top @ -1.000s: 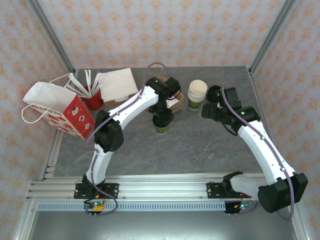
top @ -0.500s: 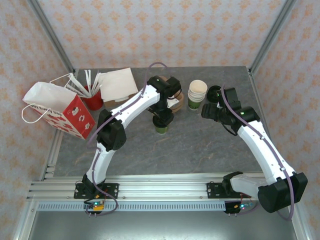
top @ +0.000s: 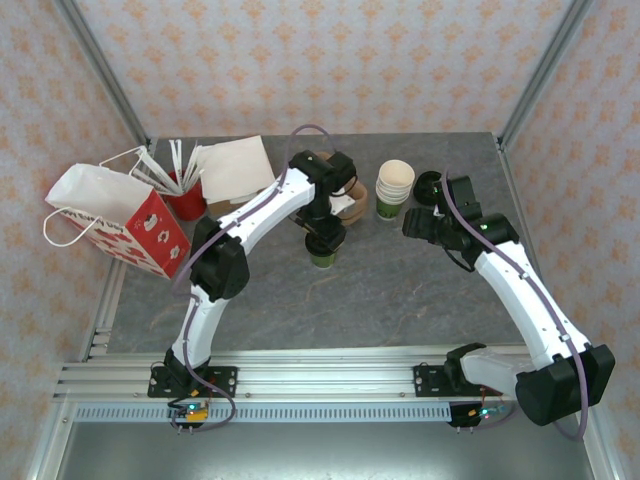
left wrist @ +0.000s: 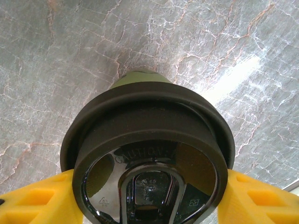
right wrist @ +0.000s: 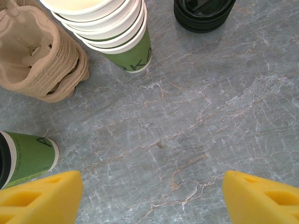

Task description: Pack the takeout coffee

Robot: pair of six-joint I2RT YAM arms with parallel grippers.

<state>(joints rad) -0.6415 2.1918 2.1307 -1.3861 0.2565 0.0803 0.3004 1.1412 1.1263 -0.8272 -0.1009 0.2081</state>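
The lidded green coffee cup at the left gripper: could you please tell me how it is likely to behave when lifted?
The takeout coffee has paper sides, so a hard squeeze would probably dent it. Its glossy lid may slip against the pads of the left gripper. Seemingly narrower at the base, it could tip if nudged.

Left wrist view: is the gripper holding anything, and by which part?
The left gripper holds the coffee by its lid, with a yellow finger on either side of the rim.

Marble table [right wrist: 187,121] with lidded green cup [right wrist: 30,156], cup stack [right wrist: 126,42], carriers [right wrist: 37,51], lids [right wrist: 203,14], bag [top: 115,220]
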